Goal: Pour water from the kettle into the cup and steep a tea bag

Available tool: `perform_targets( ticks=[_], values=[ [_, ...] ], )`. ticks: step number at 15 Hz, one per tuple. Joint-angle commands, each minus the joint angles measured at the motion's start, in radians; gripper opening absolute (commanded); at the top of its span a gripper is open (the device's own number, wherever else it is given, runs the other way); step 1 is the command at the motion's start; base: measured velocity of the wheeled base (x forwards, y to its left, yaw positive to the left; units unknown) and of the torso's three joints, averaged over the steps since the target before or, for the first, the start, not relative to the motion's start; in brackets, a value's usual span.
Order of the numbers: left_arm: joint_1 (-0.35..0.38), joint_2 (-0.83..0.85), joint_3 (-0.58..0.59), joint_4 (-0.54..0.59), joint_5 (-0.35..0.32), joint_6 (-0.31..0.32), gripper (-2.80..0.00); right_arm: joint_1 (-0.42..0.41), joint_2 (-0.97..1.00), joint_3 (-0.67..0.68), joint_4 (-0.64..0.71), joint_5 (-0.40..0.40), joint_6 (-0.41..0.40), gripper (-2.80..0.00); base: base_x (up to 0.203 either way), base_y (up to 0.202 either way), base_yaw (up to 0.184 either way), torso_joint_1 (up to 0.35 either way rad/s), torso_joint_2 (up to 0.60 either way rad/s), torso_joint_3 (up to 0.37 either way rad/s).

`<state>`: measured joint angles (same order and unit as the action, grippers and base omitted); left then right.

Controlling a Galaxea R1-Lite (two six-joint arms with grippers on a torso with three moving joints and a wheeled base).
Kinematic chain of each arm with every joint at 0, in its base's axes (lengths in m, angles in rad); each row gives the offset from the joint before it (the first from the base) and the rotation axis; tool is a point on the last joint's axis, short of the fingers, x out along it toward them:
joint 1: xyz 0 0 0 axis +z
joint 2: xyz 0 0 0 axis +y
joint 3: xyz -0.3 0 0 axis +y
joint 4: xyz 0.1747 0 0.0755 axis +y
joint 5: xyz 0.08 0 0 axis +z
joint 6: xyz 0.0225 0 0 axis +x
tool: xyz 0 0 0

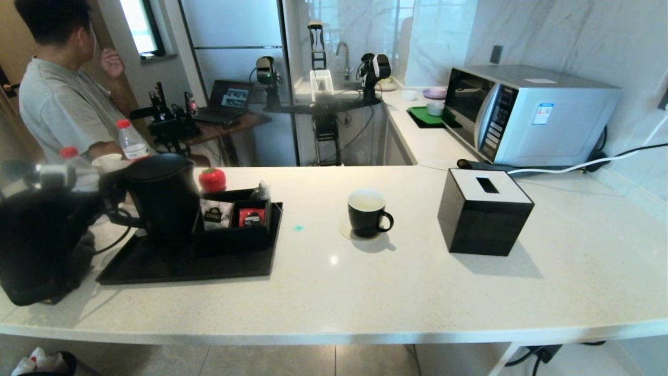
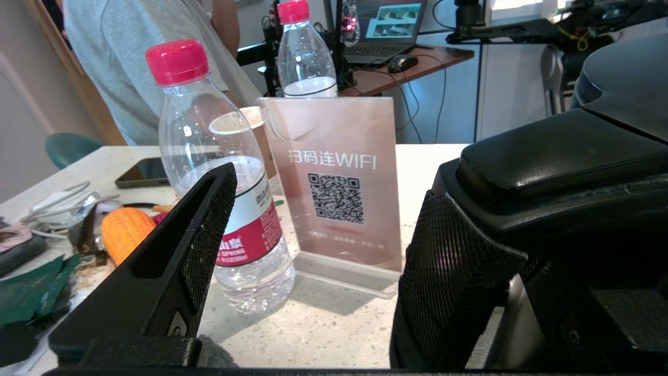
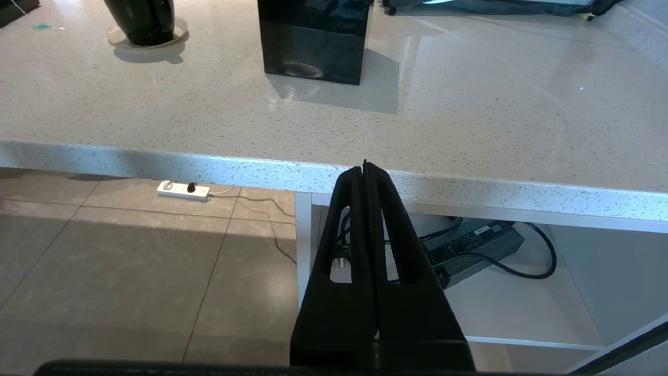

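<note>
Left gripper (image 2: 323, 230) is right at the kettle (image 1: 159, 198), fingers spread wide with nothing clamped, the big loop handle (image 2: 553, 167) pressing in against one pad. That tall matte black kettle stands upright on the black tray (image 1: 156, 263), well left of the cup (image 1: 367, 213). Right gripper (image 3: 365, 169) hangs pinched together below the counter edge.

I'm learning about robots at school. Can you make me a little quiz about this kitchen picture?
1. True or false: the tall matte black kettle stands on the flat black tray.
2. What stands right of the small black mug: A) black cube tissue box B) laptop C) red-capped bottle?
3. Which gripper is open beside the kettle's handle?

Key: 1 true. 2 A. 3 the left gripper; the right gripper is shut, below the counter edge.
</note>
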<state>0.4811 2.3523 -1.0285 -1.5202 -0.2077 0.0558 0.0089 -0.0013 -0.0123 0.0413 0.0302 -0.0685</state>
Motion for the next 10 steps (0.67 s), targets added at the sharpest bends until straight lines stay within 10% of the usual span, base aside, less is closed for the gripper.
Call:
perform_targets(
  ticks=[1, 10],
  values=[
    [0.001, 0.001, -0.004, -0.050, -0.001, 0.018, 0.00, 0.000, 0.001, 0.000, 0.000, 0.000, -0.001, -2.80, 0.000, 0.000, 0.000, 0.000, 0.00, 0.000],
    [0.004, 0.010, -0.004, -0.050, -0.061, 0.084, 0.00, 0.000, 0.001, 0.000, 0.000, 0.000, -0.001, -2.80, 0.000, 0.000, 0.000, 0.000, 0.00, 0.000]
  ],
)
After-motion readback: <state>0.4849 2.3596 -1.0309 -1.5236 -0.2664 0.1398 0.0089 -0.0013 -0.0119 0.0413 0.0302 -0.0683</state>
